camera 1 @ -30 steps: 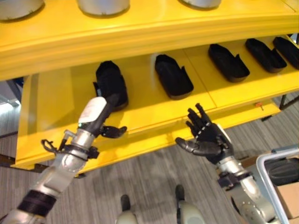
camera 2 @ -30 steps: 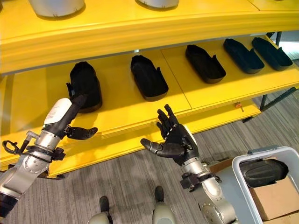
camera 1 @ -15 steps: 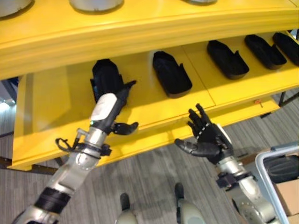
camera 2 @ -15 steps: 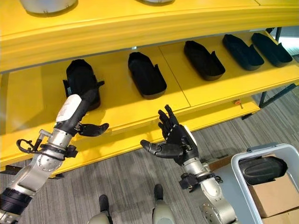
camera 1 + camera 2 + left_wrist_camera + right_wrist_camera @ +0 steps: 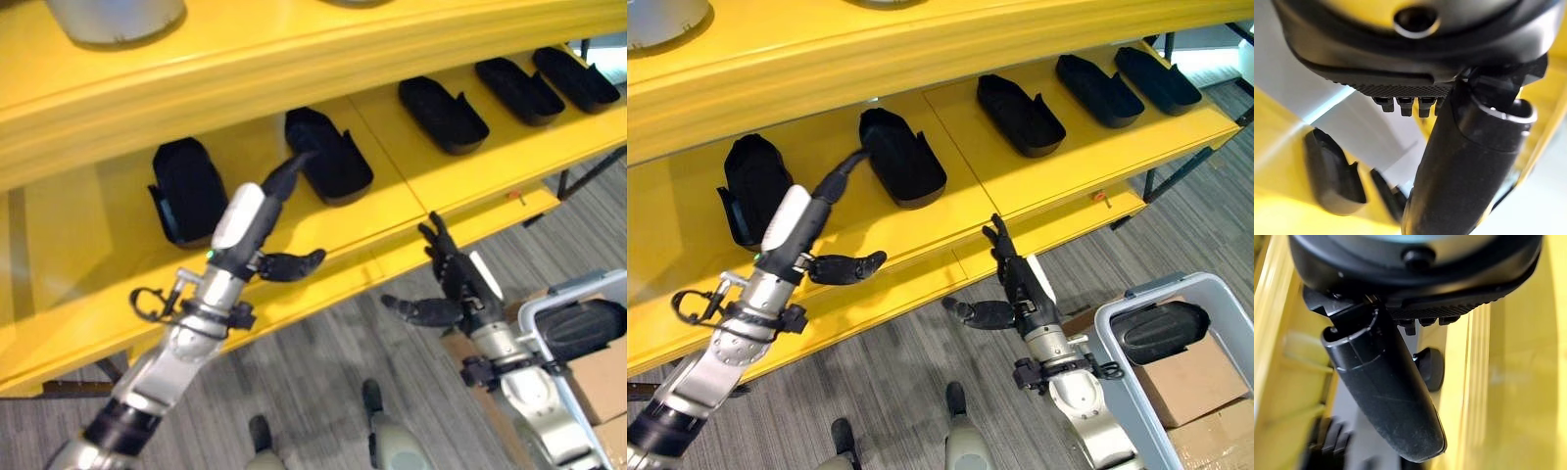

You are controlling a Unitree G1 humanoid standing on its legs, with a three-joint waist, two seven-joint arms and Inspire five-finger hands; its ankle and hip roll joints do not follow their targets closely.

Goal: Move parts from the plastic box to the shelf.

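Left hand [image 5: 813, 220], glossy moulded parts [image 5: 901, 157]

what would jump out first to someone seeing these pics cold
A bright yellow shelf with a row of black moulded parts on its lower level. The left hand reaches toward it with straight fingers, empty, and the right hand hangs open below its edge. At lower right, a grey plastic box holds another black part.

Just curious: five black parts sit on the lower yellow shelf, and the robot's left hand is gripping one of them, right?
Not gripping. In the right eye view the left hand reaches toward the second black part with straight fingers, holding nothing. Five parts on the lower yellow shelf is right.
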